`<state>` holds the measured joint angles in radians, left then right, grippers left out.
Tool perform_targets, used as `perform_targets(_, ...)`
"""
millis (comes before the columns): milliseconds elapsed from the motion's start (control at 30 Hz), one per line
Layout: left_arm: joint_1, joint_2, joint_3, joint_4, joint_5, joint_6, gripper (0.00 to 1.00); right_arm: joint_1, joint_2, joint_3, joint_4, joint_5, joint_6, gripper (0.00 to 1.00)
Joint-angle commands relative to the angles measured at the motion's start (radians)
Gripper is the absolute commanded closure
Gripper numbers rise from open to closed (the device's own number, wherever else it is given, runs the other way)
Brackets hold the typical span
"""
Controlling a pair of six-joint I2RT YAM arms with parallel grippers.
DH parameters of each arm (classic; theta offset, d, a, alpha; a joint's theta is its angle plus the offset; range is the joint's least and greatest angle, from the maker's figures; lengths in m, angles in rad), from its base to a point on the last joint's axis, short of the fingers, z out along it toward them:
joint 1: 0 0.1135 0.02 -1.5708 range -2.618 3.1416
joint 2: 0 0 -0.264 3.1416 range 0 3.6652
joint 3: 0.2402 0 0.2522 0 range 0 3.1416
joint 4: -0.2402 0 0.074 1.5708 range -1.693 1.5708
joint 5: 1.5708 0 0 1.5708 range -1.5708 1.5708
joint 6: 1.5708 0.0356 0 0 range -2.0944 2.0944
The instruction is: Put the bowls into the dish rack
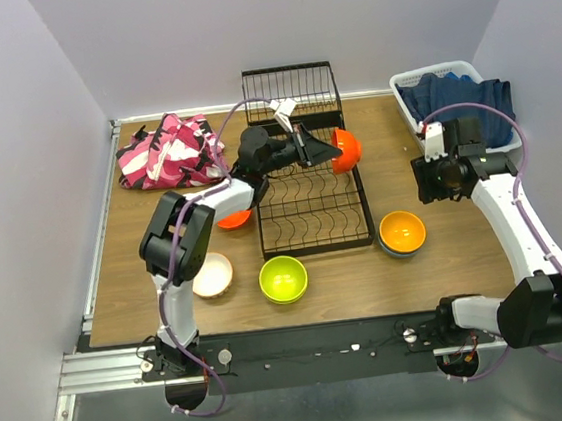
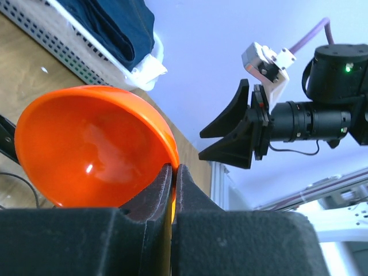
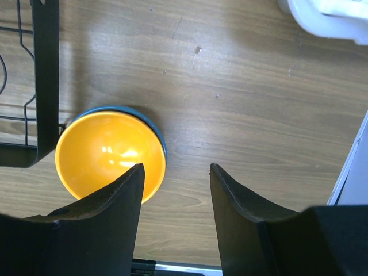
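Note:
My left gripper (image 1: 321,149) (image 2: 174,167) is shut on the rim of a red-orange bowl (image 1: 347,149) (image 2: 86,149), holding it tilted on edge over the right side of the black wire dish rack (image 1: 311,212). My right gripper (image 3: 175,168) (image 1: 431,183) hangs open above bare table just right of an orange bowl (image 3: 103,152) (image 1: 402,230) nested in a blue bowl (image 3: 156,131). A lime green bowl (image 1: 283,279) and a cream-white bowl (image 1: 212,275) sit in front of the rack. Another red-orange bowl (image 1: 233,219) lies left of the rack, partly under my left arm.
The rack's upright wire section (image 1: 291,94) stands at the back. A white laundry basket (image 1: 413,106) (image 2: 86,63) with dark blue cloth sits at the back right. A pink patterned cloth (image 1: 166,150) lies at the back left. The rack's corner (image 3: 46,86) is beside the orange bowl.

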<state>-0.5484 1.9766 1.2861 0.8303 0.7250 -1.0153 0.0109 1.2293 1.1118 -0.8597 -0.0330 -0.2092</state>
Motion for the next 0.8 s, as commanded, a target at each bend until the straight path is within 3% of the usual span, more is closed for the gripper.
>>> perform_targets(0,-0.01,0.073,0.041,0.22,-0.015,-0.144,1.0,-0.006,-0.002,-0.01,0.002,0.027,0.008,0.42)
perform_targets(400,-0.019,0.226,0.101,0.336,0.001,-0.253,1.0,-0.006,0.041,0.016,-0.004,0.059,0.005,0.42)
perform_targets(767,-0.021,0.245,0.021,0.34,-0.067,-0.275,1.0,-0.006,0.085,0.029,0.005,0.054,0.004,0.42)
